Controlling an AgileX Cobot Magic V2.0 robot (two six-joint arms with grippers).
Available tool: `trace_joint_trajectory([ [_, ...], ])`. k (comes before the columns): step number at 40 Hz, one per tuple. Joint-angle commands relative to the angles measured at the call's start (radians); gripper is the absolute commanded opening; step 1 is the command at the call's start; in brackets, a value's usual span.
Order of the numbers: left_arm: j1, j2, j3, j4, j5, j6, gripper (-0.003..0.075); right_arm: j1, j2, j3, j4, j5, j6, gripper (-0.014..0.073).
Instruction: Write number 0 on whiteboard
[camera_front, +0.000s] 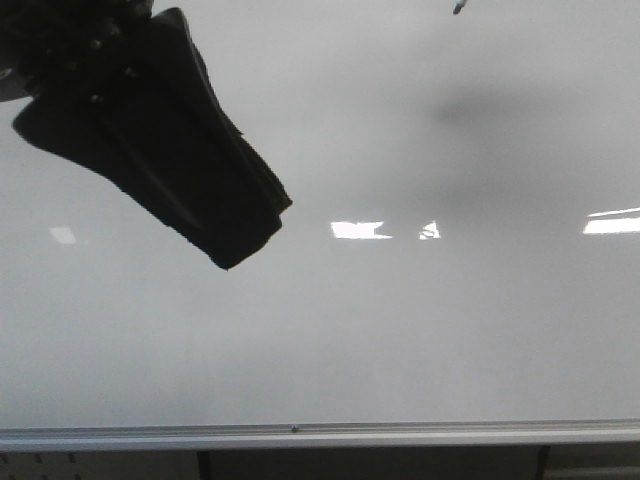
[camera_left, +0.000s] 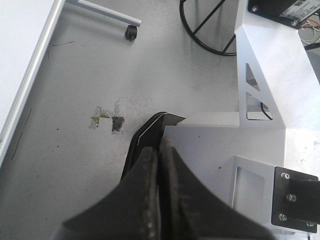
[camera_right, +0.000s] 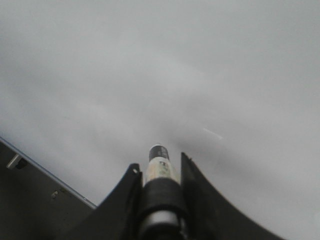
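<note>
The whiteboard (camera_front: 400, 330) fills the front view, glossy pale grey with a silver bottom rail (camera_front: 300, 436). No number 0 shows on it. My left gripper (camera_front: 250, 232) hangs dark in front of the board's upper left; in the left wrist view it (camera_left: 159, 148) is shut and empty, pointing down at the floor. My right gripper (camera_right: 159, 164) is shut on a marker (camera_right: 159, 153) with a white barrel and a dark end that points at the board (camera_right: 165, 65). In the front view only a small tip of the marker (camera_front: 458, 6) shows at the top edge.
Bright rectangular light reflections (camera_front: 358, 230) lie across the board's middle and right (camera_front: 612, 222). A soft shadow (camera_front: 470, 108) sits on the board at the upper right. Below the left gripper are grey floor, a castor (camera_left: 131, 34) and the white robot base (camera_left: 270, 100).
</note>
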Motion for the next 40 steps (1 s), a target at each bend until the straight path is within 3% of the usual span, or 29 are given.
trace_joint_trajectory([
  [1, -0.007, -0.034, -0.033, -0.052, -0.012, 0.003, -0.002, -0.005, 0.017, -0.092, 0.009, -0.034, 0.016, -0.0059],
  [12, -0.007, -0.034, -0.033, -0.052, -0.012, 0.003, -0.002, 0.001, 0.126, -0.198, 0.008, -0.05, 0.025, -0.0059],
  [40, -0.007, -0.034, -0.033, -0.052, -0.012, 0.003, -0.002, 0.017, 0.199, -0.201, 0.001, -0.069, 0.025, -0.0059],
])
